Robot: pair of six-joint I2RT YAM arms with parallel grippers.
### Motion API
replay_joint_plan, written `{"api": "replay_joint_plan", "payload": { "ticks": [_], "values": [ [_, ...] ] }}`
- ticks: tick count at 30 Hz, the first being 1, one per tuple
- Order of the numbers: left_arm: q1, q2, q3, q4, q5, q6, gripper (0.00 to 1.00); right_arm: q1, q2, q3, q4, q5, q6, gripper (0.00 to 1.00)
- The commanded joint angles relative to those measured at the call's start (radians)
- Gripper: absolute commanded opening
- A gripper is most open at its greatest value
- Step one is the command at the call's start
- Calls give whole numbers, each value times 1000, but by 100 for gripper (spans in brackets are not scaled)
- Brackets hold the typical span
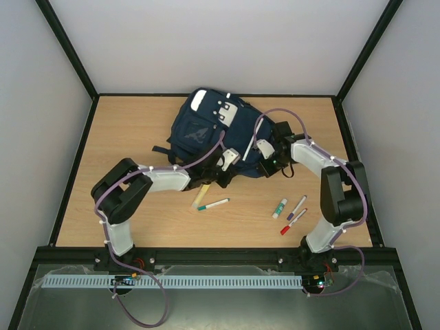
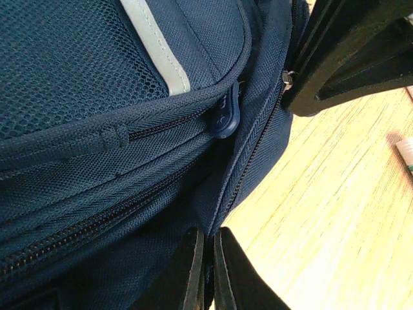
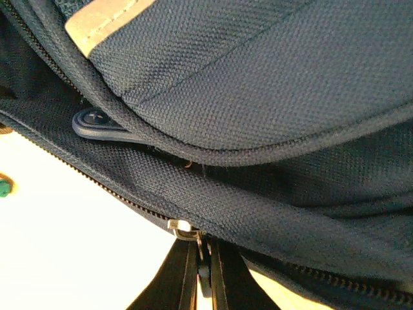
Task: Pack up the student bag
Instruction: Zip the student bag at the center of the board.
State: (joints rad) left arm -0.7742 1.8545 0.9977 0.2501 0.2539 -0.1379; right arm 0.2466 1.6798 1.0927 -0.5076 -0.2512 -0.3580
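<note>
Left claw [image 2: 206,271] pinches student bag [image 1: 196,134] fabric; right claw [image 3: 204,278] is clamped on its zip pull [image 3: 201,255].
Bag sits mid-table near the far edge; pens [image 1: 296,207] lie loose toward the near edge, none visibly packed, so I'd call it early stage.

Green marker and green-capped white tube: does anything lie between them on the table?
No. In the top view, the table between the green marker and the white tube is bare wood.
</note>
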Motion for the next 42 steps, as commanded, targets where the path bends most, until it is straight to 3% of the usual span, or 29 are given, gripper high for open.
{"api": "replay_joint_plan", "payload": {
  "ticks": [1, 10, 13, 20, 23, 33, 42],
  "values": [
    [21, -85, -83, -130, -114, 7, 2, -105, 51, 37, -108, 229, -38, 1],
    [21, -122, -101, -161, -218, 12, 5, -129, 57, 82, -277, 204, -180, 1],
    [21, -116, -102, -141, -201, 11, 9, -129, 30, 43, -260, 181, -213, 1],
    [-31, -112, -109, 37, -59, 49, 48, -98, 48, 43, -209, 51, -121, 1],
    [-74, -84, -83, 124, -6, 97, 58, -50, 34, 49, -220, 28, -102, 1],
    [-87, 116, 109, 213, 80, 150, 60, -10, -5, 79, -324, 27, -108, 2],
    [-63, 226, 154, 256, 127, 133, 49, -49, 17, 56, -283, 10, -122, 1]
  ]
}}
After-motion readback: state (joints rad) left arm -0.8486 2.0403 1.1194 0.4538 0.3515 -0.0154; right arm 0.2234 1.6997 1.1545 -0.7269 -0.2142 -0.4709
